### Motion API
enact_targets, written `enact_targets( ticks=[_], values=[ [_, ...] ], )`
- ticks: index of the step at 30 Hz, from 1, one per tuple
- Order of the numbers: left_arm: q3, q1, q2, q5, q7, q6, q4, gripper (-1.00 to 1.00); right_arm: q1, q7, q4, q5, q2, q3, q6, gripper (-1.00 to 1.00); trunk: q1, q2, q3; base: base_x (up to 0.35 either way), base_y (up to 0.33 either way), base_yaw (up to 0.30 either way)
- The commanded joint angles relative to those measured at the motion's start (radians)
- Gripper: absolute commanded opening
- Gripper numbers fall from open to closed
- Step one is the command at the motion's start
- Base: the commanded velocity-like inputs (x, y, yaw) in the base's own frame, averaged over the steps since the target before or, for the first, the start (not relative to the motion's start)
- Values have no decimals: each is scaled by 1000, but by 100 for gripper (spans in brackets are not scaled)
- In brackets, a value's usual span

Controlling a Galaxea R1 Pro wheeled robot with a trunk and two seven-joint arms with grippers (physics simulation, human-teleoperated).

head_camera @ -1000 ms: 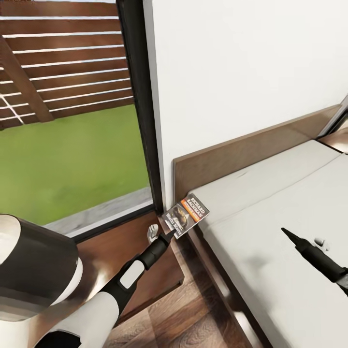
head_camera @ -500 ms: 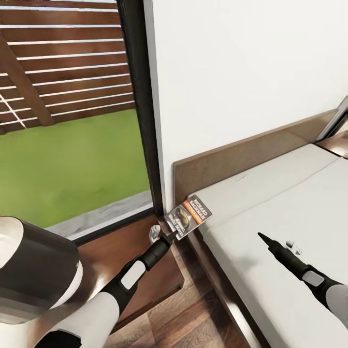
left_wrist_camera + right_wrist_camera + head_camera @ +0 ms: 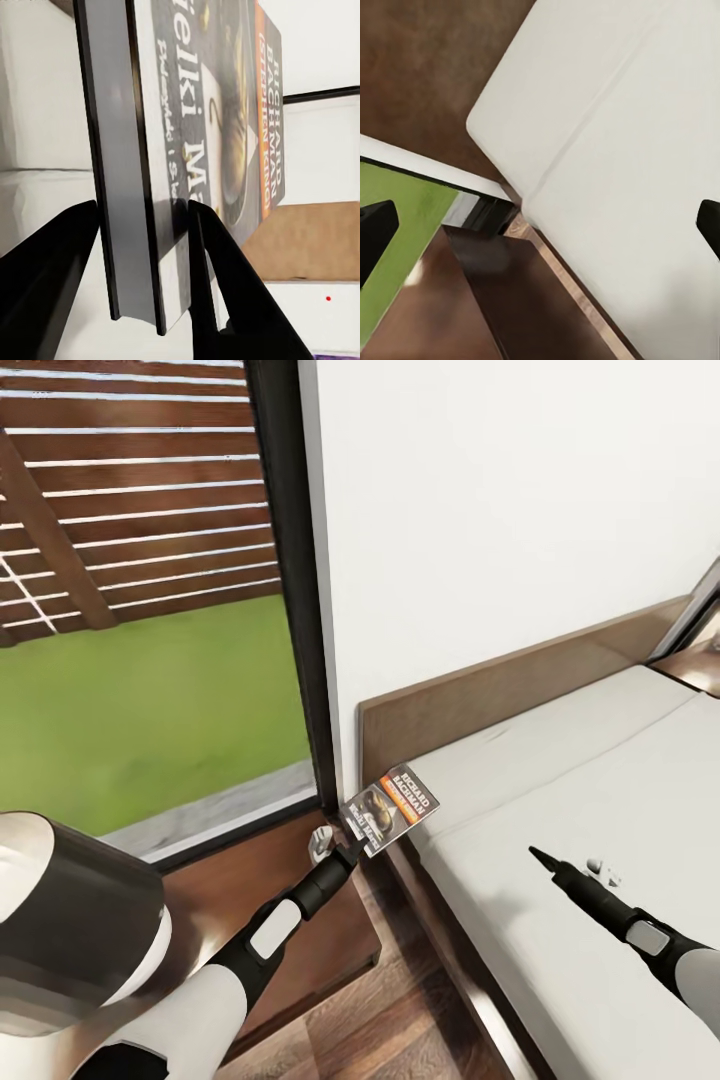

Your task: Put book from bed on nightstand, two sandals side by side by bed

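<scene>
Dark book (image 3: 389, 809) with orange band, off-white bed (image 3: 600, 780)

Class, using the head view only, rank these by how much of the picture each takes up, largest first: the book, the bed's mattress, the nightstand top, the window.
1. The window
2. The mattress
3. The nightstand top, partly hidden by the left arm
4. The book, held in the left gripper

Window and mattress run out of the picture, so their order is apparent only.

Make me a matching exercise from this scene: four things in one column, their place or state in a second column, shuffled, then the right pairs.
Things:
1. book
2. right end effector
3. nightstand
4. bed

Places or states:
A. below the window, beside the bed frame
B. clamped on edge between two dark fingers
C. empty, above the mattress
D. headboard against the white wall

Pairs: 1-B, 2-C, 3-A, 4-D
</scene>
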State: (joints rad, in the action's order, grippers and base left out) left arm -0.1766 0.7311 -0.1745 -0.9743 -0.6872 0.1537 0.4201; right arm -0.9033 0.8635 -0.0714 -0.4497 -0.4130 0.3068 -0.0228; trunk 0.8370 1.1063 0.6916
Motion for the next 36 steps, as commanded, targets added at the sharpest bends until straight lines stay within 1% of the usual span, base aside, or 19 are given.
enact_targets(
  ticks=[1,3,12,19,34,36],
  values=[
    [-1,1,0,-10,-2,10,-1,-100,-2,5,-5,-1,-1,3,-3,100,0,1,-1,0,0,0],
    [-1,1,0,-10,-3,9,-14,-100,-2,5,-4,0,-3,3,-2,100,0,1,-4,0,0,0],
    [-3,1,0,-9,-3,9,-19,-100,-2,5,-4,0,-4,3,-2,100,0,1,-19,0,0,0],
    [-15,1,0,-9,-3,9,-20,-100,-2,5,-4,0,-5,3,-2,100,0,1,-30,0,0,0],
    [-15,1,0,-10,-2,8,-22,-100,-2,3,-4,0,-4,3,-3,100,0,1,-55,0,0,0],
    [-17,1,0,-10,-2,7,-37,-100,-2,3,-4,0,-4,3,-3,100,0,1,-58,0,0,0]
  ],
)
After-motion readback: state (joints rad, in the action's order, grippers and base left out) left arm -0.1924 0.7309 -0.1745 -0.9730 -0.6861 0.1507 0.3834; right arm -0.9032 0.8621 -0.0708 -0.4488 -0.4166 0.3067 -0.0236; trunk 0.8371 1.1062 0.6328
